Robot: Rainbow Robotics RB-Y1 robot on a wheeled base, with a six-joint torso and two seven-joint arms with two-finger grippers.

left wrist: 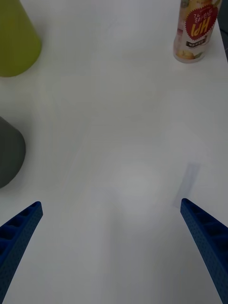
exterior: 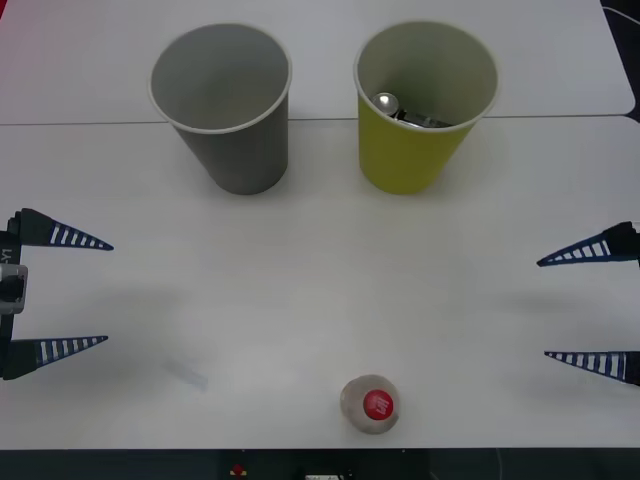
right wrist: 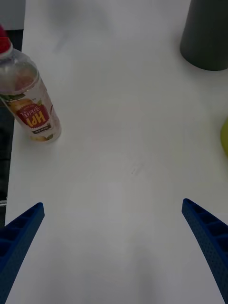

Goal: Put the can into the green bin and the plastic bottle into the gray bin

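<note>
Lying inside green bin [exterior: 410,160]: can [exterior: 386,102]; gray bin [exterior: 225,120] empty; both end effectors wide open.

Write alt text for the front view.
A white table holds a gray bin and, to its right, a green bin with the can inside. The bottle stands upright at the near edge, red cap up. The left claw and right claw wait open at the sides, holding nothing.
</note>
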